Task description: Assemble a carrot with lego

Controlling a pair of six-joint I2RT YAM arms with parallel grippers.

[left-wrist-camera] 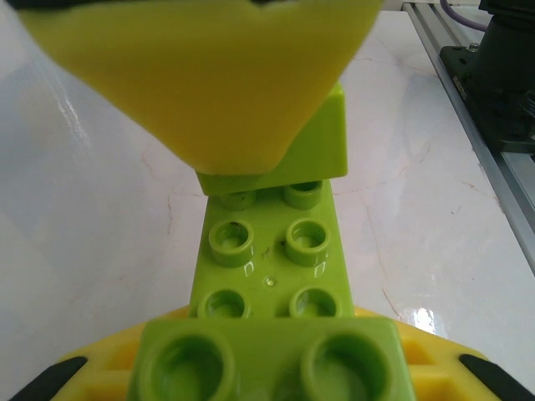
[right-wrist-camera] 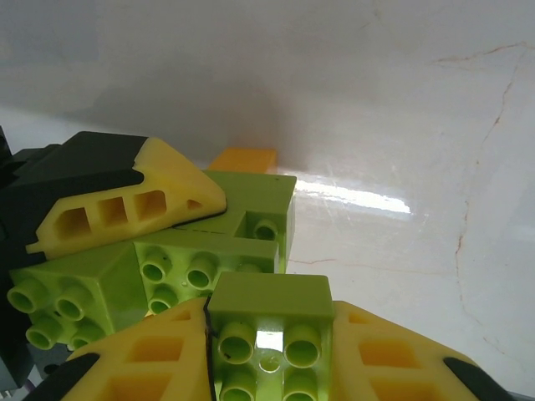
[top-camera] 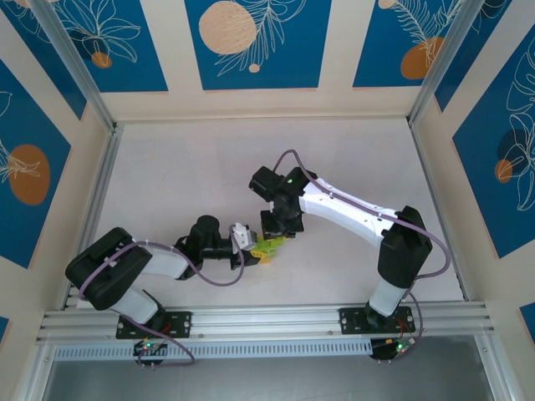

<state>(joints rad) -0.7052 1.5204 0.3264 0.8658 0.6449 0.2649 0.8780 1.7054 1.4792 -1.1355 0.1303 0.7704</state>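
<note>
Both left hand (left-wrist-camera: 267, 242) and right hand (right-wrist-camera: 267, 334) clamp the carrot (top-camera: 272, 246), orange brick (right-wrist-camera: 244, 159) behind, right-wrist view.

It was a lab robot cell: a white table (top-camera: 209, 167) framed by aluminium posts (top-camera: 78, 67), blue flower-printed wall panels (top-camera: 292, 58) around it, two robot arms (top-camera: 351, 209) bolted to a rail (top-camera: 267, 317) at its near edge.
</note>
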